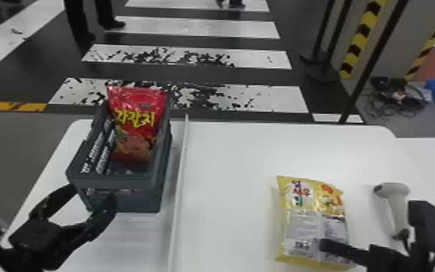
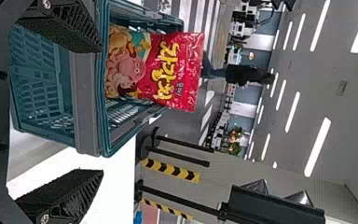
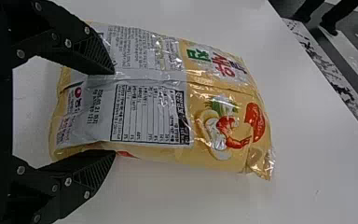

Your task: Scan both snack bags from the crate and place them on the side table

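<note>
- Inspecting your work area, you find the yellow bag (image 1: pixel 310 220) lying flat on the white table (image 1: pixel 227 162), right of the divider strip (image 1: pixel 179 173), with the scanner (image 1: pixel 395 202) just to its right.
- The red bag (image 1: pixel 137 123) stands upright in the crate (image 1: pixel 113 182), its top above the rim — at the left of your table.
- Your left gripper (image 2: pixel 101 109) is spread and empty at the crate's near end; whether it touches the wall, you cannot tell.
- Your right gripper (image 3: pixel 113 112) is parted over the near end of the yellow bag, clenched on nothing.
- Expect both bags to be light, soft and air-filled, with slick film and contents that may crush. Take the yellow bag across its narrow width, gently; take the red bag by its raised top, since a hard squeeze could burst it or let it slip.
- Your count: one red bag, one yellow bag, one crate, one scanner, two grippers. The slots in the crate's left side you cannot number reliably.
- In judgement, neither bag is delivered — the side table is probably the white surface (image 1: pixel 430 162) at your far right.
</note>
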You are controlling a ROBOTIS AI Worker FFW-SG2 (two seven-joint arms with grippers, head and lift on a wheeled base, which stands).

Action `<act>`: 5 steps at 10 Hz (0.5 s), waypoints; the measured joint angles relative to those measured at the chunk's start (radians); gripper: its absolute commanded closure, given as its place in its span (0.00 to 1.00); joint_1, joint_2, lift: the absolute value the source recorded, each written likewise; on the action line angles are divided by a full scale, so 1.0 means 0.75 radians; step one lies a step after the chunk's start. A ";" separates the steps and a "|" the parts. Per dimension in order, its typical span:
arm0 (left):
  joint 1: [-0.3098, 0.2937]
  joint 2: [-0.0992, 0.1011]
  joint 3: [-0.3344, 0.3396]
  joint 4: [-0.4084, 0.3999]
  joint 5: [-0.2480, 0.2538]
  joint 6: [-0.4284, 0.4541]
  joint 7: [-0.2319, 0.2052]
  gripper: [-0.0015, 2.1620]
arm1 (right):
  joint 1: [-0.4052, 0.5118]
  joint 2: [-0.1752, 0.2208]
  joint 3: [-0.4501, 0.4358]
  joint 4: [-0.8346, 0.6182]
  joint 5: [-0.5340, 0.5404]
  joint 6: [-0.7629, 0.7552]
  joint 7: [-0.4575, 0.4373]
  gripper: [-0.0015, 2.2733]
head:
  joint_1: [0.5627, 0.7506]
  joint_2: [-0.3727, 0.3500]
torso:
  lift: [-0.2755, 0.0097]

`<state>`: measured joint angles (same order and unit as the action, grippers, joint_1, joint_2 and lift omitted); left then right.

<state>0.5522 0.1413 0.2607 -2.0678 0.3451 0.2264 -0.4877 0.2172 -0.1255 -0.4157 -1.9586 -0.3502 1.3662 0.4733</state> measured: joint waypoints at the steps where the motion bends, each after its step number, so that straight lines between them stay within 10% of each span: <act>1: 0.000 0.000 0.000 0.001 0.000 0.000 0.000 0.03 | -0.007 0.000 -0.011 0.011 -0.002 0.009 0.002 1.00 | 0.70 0.48 | 0.63; 5: -0.006 0.002 -0.001 0.011 0.000 0.000 0.000 0.03 | -0.018 -0.008 -0.149 0.040 -0.174 0.041 0.055 1.00 | 0.70 0.46 | 0.63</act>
<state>0.5480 0.1426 0.2598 -2.0592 0.3451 0.2264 -0.4878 0.2039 -0.1317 -0.5273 -1.9285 -0.4808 1.3966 0.5146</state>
